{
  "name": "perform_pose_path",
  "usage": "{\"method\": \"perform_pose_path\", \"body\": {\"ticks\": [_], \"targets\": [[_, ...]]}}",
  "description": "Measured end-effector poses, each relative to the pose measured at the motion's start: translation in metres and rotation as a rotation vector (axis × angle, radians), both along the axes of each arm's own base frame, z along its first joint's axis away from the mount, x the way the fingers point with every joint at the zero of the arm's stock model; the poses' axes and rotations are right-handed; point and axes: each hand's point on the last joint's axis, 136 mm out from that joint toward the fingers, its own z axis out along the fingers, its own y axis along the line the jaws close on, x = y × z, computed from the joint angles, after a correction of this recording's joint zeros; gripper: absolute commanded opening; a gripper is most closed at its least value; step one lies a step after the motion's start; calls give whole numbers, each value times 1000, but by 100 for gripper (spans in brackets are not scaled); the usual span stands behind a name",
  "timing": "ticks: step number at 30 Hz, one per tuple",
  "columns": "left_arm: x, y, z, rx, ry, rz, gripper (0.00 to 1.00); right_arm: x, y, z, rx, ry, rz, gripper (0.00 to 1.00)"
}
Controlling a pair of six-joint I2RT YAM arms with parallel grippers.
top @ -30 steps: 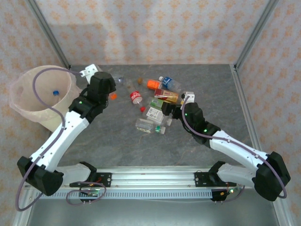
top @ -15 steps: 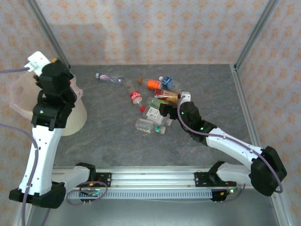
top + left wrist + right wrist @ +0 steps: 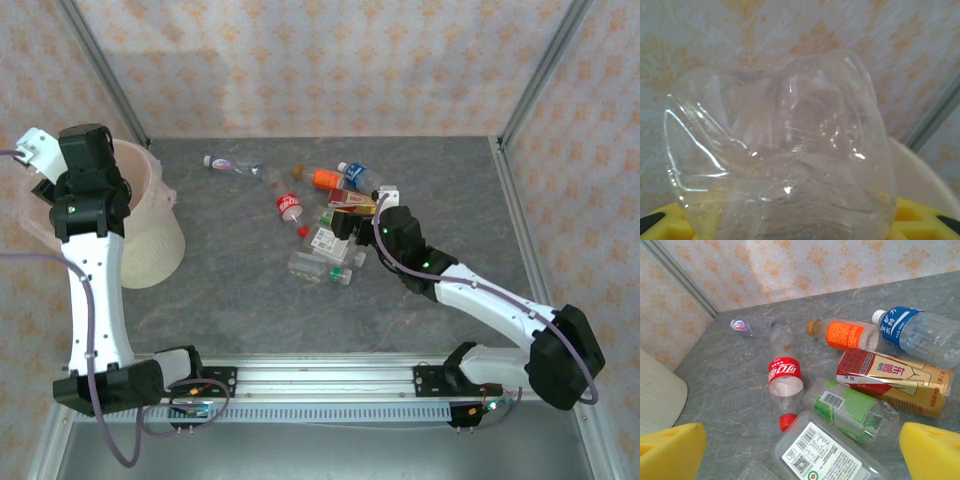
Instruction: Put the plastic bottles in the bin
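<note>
The left gripper (image 3: 790, 227), clamped on a crumpled clear bottle (image 3: 785, 150), hangs over the far-left rim of the bin (image 3: 150, 235) (the mouth lies just to its right), while the right gripper (image 3: 800, 450) gapes empty beside the loose bottles (image 3: 847, 335) mid-table.

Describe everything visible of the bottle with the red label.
The red-labelled bottle is clear plastic, with a red band bearing white lettering around its middle and a red cap. It lies on its side on the grey marbled table, cap toward the right wrist camera. Nothing holds it. The green-labelled bottle lies close beside its neck; whether they touch is unclear.
</note>
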Motion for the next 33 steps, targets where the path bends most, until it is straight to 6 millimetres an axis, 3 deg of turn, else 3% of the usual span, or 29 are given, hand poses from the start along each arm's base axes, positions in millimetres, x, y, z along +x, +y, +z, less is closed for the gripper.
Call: {"method": "perform_pose_path", "body": {"ticks": [6, 9, 14, 18, 23, 29, 33], "targets": [[-15, 12, -54, -86, 91, 117, 55, 0, 1, 0, 1, 0, 3, 99], [-22, 12, -69, -110, 119, 155, 57, 0, 2, 3, 3, 0, 6, 99], [-30, 15, -74, -117, 120, 222, 67, 1, 3, 7, 9, -4, 10, 99], [-32, 16, -84, -136, 149, 253, 82, 1, 3, 7, 8, -3, 10, 99], [-31, 16, -94, -156, 180, 266, 89, -1, 4, 2, 0, 12, 21, 99], [-19, 11, -81, -195, 140, 201, 100, -9, 8, -10, -61, 41, 86, 99], [-5, -5, -77, -248, 98, 79, 100, -23, 17, -31, -151, 85, 193, 99]]}}
